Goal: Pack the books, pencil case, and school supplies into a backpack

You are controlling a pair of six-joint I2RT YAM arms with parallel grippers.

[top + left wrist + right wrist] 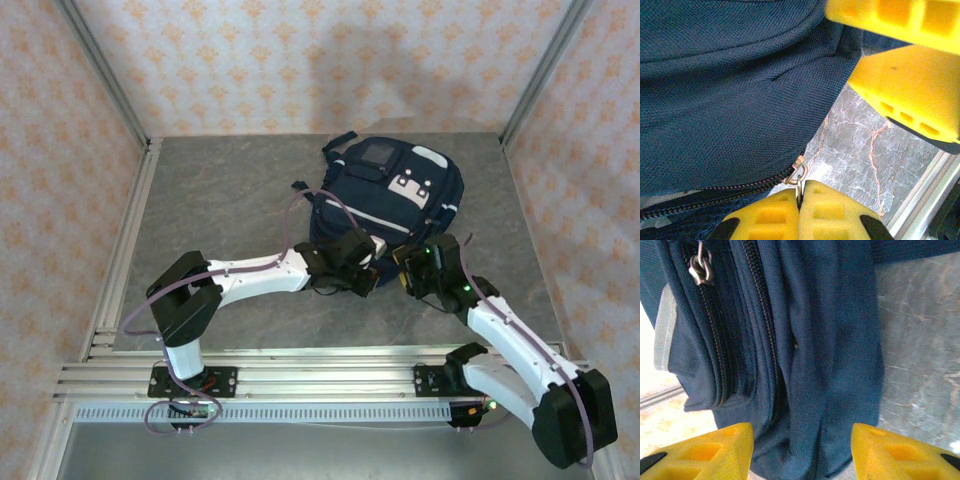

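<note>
Got a navy-blue backpack (395, 190) lying flat toward the back middle of the grey marbled counter (230, 200), front pocket with the white patches facing up. Got the left hand (800, 189) pinched fully shut on a small metal zipper pull (796, 175) at the near edge of the bag, yellow fingers pressed tight together with just the ring poking up between them. Seeing the right hand (802, 435) just beside it, parted roughly halfway, with a bulging fold of the bag's fabric sitting between the two yellow fingertips (715, 450), nothing clamped. Hard to say about actual contact with the cloth on either side. Can also spot a second silver zipper pull (701, 267) hanging close to the pale grey stripe (665, 325) in the right wrist view
</note>
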